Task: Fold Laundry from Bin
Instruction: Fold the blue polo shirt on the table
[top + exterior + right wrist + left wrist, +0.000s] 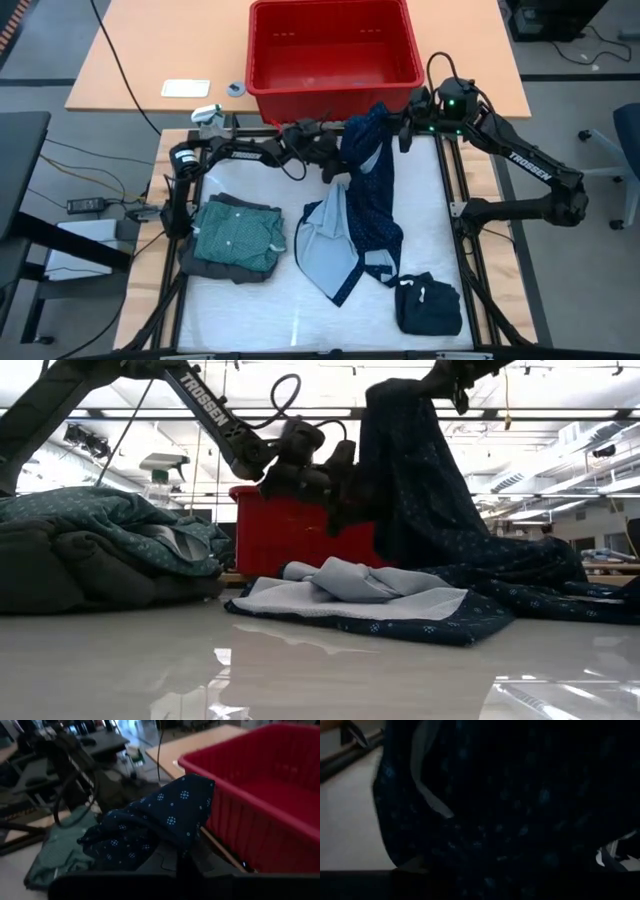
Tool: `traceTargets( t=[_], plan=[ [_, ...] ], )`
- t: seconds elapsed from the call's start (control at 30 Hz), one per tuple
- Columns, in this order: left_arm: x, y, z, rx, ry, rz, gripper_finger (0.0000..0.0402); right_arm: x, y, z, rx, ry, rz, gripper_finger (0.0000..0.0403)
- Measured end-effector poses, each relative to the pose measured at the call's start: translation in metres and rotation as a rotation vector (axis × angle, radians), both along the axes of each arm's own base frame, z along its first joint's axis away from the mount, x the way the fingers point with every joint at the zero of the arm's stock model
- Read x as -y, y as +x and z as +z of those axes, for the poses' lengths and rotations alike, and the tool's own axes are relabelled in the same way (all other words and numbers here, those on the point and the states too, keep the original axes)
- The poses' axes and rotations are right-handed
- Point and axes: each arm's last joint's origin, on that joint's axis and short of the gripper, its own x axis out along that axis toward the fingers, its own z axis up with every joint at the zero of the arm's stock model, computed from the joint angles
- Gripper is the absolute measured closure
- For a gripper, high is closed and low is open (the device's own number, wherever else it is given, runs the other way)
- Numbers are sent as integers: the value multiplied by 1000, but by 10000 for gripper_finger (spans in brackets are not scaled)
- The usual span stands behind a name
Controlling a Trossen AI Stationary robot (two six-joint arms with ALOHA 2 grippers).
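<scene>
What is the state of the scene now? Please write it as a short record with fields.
bin: red bin at the table's far edge, no laundry visible inside
navy dotted garment: held up by one end, the rest trailing on the table
right gripper: shut on the navy dotted garment's raised end
left gripper: against the garment's hanging part
folded pile: teal-green dotted shirt on a dark grey piece

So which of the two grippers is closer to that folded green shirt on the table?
The left. The left gripper hangs at the navy shirt's edge, up and to the right of the green shirt. The right gripper holds the navy shirt's top, farther off near the red bin.
</scene>
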Motion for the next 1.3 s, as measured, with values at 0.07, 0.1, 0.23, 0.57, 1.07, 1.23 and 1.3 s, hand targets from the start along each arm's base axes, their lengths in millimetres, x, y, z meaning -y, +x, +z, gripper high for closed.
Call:
traceTargets(
  t=[0.07, 0.1, 0.23, 0.57, 1.07, 1.23, 1.3],
  plan=[
    [4, 1, -2, -15, -5, -9, 219, 0, 0, 3, 21, -14, 0, 393],
    [5, 2, -2, -17, -7, -12, 246, 0, 0, 4, 28, -17, 3, 393],
    [9, 4, -2, -15, -25, -31, 371, -5, -3, 6, 43, -5, 58, 393],
    [26, -19, 46, -111, -43, 29, 399, -39, -19, -3, -100, 126, 142, 393],
    [156, -81, 118, -452, 27, 90, 401, -106, -23, -112, -645, 399, 2, 367],
    [187, -78, 113, -478, -11, 142, 401, -114, -28, -129, -703, 353, -81, 304],
    [192, -77, 114, -474, -38, 168, 401, -114, -31, -132, -733, 377, -124, 275]
  ],
)
